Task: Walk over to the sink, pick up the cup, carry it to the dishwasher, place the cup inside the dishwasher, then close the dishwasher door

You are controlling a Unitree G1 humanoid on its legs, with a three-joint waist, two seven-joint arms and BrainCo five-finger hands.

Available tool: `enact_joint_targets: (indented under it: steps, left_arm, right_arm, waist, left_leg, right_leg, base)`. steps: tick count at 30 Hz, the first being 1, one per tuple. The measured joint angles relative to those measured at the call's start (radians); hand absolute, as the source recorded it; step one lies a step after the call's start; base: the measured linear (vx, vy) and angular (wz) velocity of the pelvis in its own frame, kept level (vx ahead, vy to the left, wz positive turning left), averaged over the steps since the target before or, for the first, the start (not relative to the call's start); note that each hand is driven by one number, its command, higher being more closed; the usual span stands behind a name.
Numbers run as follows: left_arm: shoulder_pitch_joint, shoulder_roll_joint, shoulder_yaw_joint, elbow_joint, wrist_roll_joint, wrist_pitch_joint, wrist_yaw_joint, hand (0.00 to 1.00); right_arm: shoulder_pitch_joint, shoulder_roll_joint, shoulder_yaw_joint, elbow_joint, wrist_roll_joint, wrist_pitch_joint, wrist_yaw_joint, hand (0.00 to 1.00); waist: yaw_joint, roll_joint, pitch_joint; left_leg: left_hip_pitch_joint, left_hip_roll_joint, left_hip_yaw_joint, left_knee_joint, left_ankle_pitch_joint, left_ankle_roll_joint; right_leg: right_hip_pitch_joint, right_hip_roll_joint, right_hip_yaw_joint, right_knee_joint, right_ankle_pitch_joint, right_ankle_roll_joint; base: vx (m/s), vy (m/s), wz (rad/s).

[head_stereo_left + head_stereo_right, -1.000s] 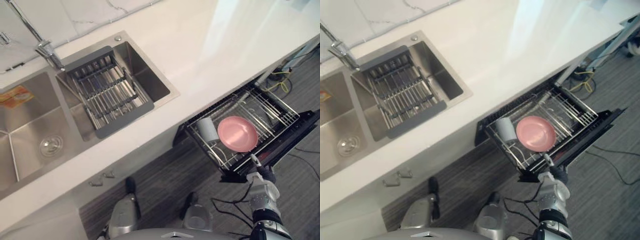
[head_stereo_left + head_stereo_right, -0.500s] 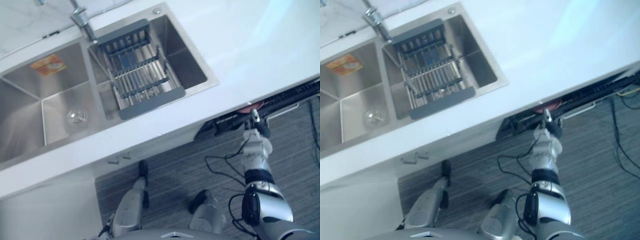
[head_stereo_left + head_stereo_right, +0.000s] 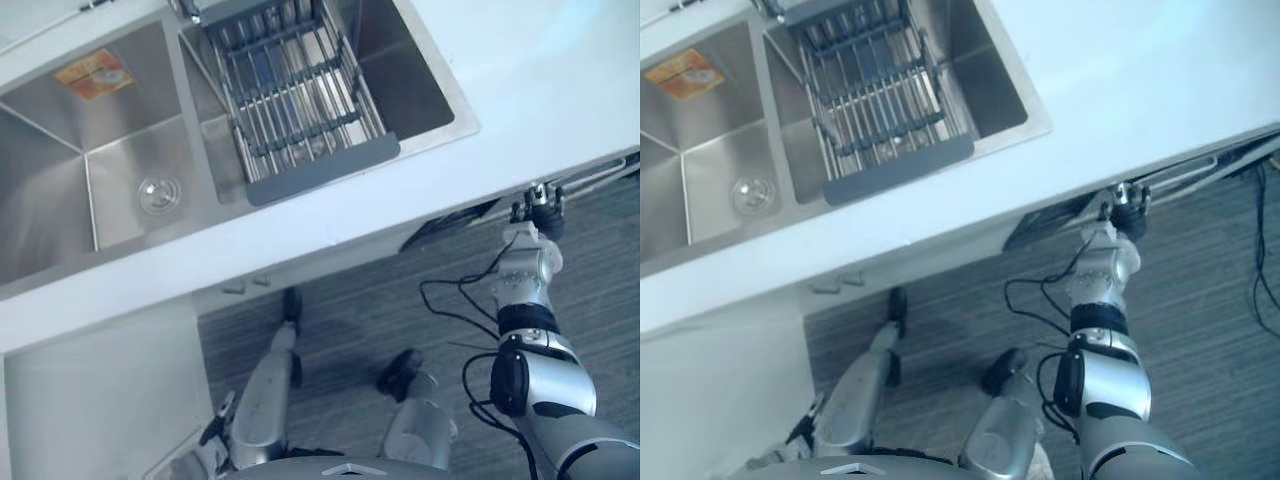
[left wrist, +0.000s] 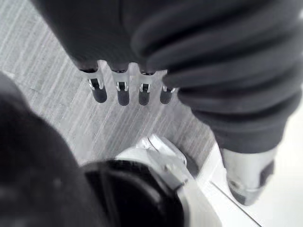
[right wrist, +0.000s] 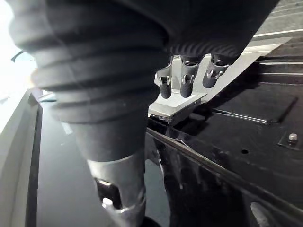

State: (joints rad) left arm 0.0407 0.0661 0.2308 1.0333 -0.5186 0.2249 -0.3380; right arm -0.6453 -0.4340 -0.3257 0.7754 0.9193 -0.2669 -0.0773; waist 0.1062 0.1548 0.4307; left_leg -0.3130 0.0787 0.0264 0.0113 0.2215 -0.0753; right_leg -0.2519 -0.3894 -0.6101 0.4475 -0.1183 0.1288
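Note:
The dark dishwasher door (image 3: 455, 214) stands almost shut under the white counter (image 3: 560, 80), with only a narrow dark gap left. Its inside is hidden behind the door. My right hand (image 3: 540, 203) is raised against the door's upper edge. In the right wrist view its straight fingers (image 5: 182, 86) press on the silver handle bar (image 5: 222, 71) and hold nothing. My left hand (image 4: 123, 92) hangs open over the grey floor, empty.
A steel double sink (image 3: 120, 150) lies at the upper left, with a grey drying rack (image 3: 300, 100) across its right basin. A white cabinet front (image 3: 100, 390) is at the lower left. Grey striped floor (image 3: 380, 300) runs in front of the counter.
The rack with the cup and the pink plate has gone in, and the door has swung up nearly shut, my right hand rising with it. The camera has also shifted.

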Motion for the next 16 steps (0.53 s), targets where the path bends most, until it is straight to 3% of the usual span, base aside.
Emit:
enact_joint_targets:
  steps: [3, 9, 11, 15, 16]
  left_arm:
    - [-0.026, 0.007, -0.054, -0.045, -0.059, -0.029, -0.017, 0.0]
    - [0.001, 0.044, -0.124, -0.047, -0.154, 0.004, 0.019, 0.0]
    - [0.016, 0.051, -0.128, -0.033, -0.166, 0.008, 0.029, 0.0]
    - [0.065, 0.092, -0.154, 0.029, -0.167, 0.021, 0.038, 0.0]
    - [0.068, 0.095, -0.154, 0.039, -0.168, 0.025, 0.04, 0.0]
  right_arm:
    - [0.13, 0.075, 0.05, -0.083, -0.122, -0.014, -0.042, 0.0]
    - [0.466, 0.305, 0.14, -0.085, -0.26, -0.016, -0.122, 0.0]
    - [0.546, 0.321, 0.139, -0.059, -0.274, -0.015, -0.117, 0.0]
    - [0.689, 0.335, 0.162, 0.044, -0.417, 0.014, -0.054, 0.0]
    - [0.703, 0.338, 0.161, 0.06, -0.426, 0.018, -0.049, 0.0]
  waist:
    - [-0.008, -0.013, 0.008]
    - [-0.036, -0.038, 0.001]
    - [-0.062, -0.053, -0.008]
    - [-0.1, -0.113, -0.102]
    - [-0.103, -0.117, -0.113]
  left_leg:
    - [0.058, -0.002, -0.001, -0.054, 0.02, -0.005]
    - [0.161, 0.009, 0.04, -0.089, 0.01, -0.018]
    - [0.196, 0.014, 0.064, -0.089, -0.003, -0.018]
    - [0.291, 0.031, 0.145, -0.09, -0.045, -0.036]
    - [0.299, 0.035, 0.15, -0.09, -0.049, -0.037]
  right_leg:
    - [0.043, 0.006, 0.001, -0.02, 0.01, -0.003]
    - [0.124, 0.031, 0.024, -0.073, 0.017, 0.012]
    - [0.155, 0.045, 0.039, -0.108, 0.032, 0.017]
    - [0.235, 0.084, 0.079, -0.204, 0.06, 0.025]
    - [0.246, 0.088, 0.079, -0.217, 0.064, 0.025]
  base:
    - [0.06, -0.023, 0.05]
    - [0.08, -0.09, -0.15]
    - [0.08, -0.066, -0.44]
    - [0.08, -0.058, -0.5]
    - [0.04, -0.039, -0.24]
